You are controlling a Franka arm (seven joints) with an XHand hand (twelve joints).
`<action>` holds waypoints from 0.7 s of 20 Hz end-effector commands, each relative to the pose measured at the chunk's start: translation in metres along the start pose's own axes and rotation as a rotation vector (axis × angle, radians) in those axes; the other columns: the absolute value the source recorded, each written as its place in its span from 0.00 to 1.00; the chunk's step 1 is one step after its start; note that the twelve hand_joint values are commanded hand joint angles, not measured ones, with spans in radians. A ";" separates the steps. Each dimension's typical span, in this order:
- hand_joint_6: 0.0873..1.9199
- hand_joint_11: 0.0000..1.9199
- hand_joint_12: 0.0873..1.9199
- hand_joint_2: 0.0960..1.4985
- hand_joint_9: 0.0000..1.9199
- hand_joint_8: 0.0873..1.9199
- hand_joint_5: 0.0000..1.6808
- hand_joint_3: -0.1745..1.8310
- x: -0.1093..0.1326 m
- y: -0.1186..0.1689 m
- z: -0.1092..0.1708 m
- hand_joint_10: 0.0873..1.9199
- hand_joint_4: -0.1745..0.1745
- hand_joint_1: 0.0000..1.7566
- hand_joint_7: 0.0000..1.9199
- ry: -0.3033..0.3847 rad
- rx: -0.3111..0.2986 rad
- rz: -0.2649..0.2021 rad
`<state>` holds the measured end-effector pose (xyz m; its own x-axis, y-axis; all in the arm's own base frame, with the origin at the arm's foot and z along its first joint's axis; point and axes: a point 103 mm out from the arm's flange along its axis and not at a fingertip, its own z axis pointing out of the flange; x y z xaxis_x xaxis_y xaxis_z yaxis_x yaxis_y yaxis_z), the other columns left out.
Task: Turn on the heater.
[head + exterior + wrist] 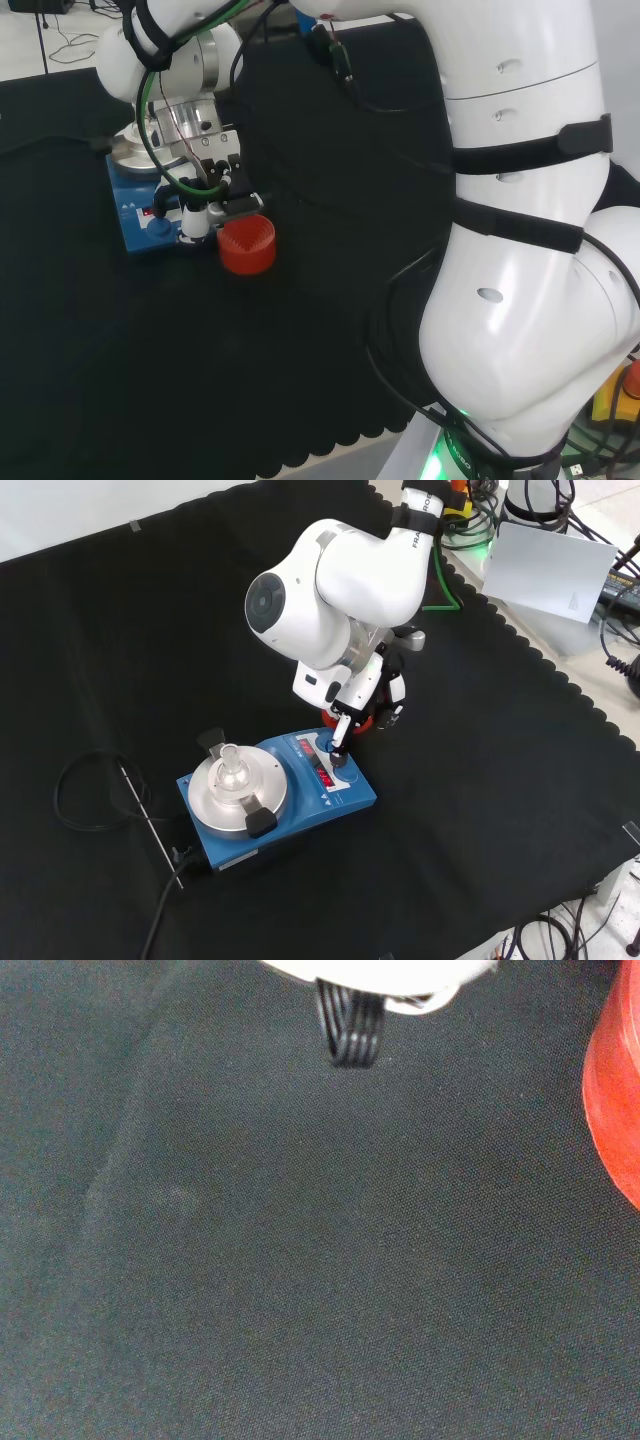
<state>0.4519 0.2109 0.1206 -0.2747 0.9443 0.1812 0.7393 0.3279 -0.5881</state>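
The heater (345,798) is a blue box with a round metal plate (262,798) and a sloped front panel with red displays and a blue knob (325,748). It also appears as the heater (133,215) at the left of the head view. My hand (368,692) hangs over the panel, with one straight finger (339,738) reaching down onto the panel right at the knob. In the head view the hand (205,190) stands over the heater's near right corner, fingertips (195,225) on the panel. Whether the finger presses the knob or rests beside it is unclear.
A red ribbed ring (246,245) stands on the cloth beside the heater and under the hand; the red ring (615,1110) is also in the wrist view. A small clear glass piece (230,762) sits on the plate. A black cable (80,790) and a thin rod (140,802) lie at the heater's left in the front view.
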 end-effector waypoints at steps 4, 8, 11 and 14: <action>0.19 0.60 0.60 0.46 0.77 0.80 0.16 0.55 0.002 -0.003 -0.002 0.68 0.37 0.79 0.77 -0.007 0.006 -0.006; 0.20 0.60 0.60 0.46 0.77 0.80 0.17 0.55 0.003 -0.006 -0.005 0.68 0.37 0.79 0.77 -0.014 0.006 -0.006; 0.21 0.60 0.60 0.46 0.77 0.80 0.17 0.55 0.004 -0.006 -0.005 0.68 0.37 0.79 0.77 -0.018 0.013 -0.005; 0.21 0.59 0.60 0.46 0.77 0.80 0.17 0.55 0.005 -0.006 -0.003 0.68 0.37 0.79 0.77 -0.017 0.019 -0.007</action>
<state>0.4496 0.2132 0.1289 -0.2892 0.9418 0.1716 0.7297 0.3329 -0.5972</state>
